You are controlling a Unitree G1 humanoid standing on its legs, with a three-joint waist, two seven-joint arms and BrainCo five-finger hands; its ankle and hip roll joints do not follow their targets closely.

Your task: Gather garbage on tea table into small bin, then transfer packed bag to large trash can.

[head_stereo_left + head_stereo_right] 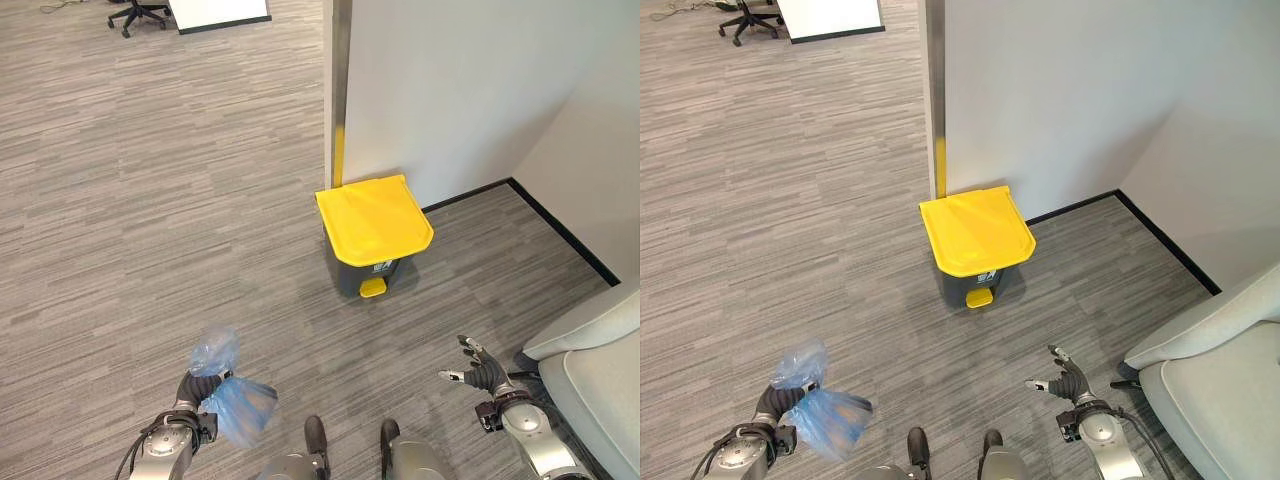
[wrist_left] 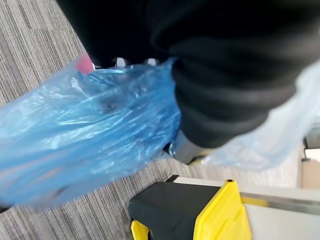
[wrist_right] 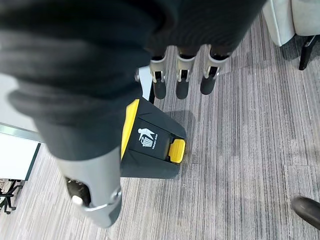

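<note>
The floor (image 1: 180, 200) was grey striped carpet tile, running up to a white wall (image 1: 450, 90) with a dark skirting strip along its foot. Against the wall's corner post stood the large trash can (image 1: 372, 232), dark grey with a closed yellow lid and a yellow foot pedal facing the robot. An office chair base (image 1: 138, 14) and a white board (image 1: 218, 13) stood far off across the carpet; a pale grey sofa (image 1: 600, 360) edged in on the right. The left hand (image 1: 197, 388) was low at the left, fingers clenched round the gathered neck of the blue plastic bag (image 1: 240, 405), which hung beside it above the carpet, well apart from the can. The right hand (image 1: 474, 370) hovered low at the right, fingers spread and holding nothing.
</note>
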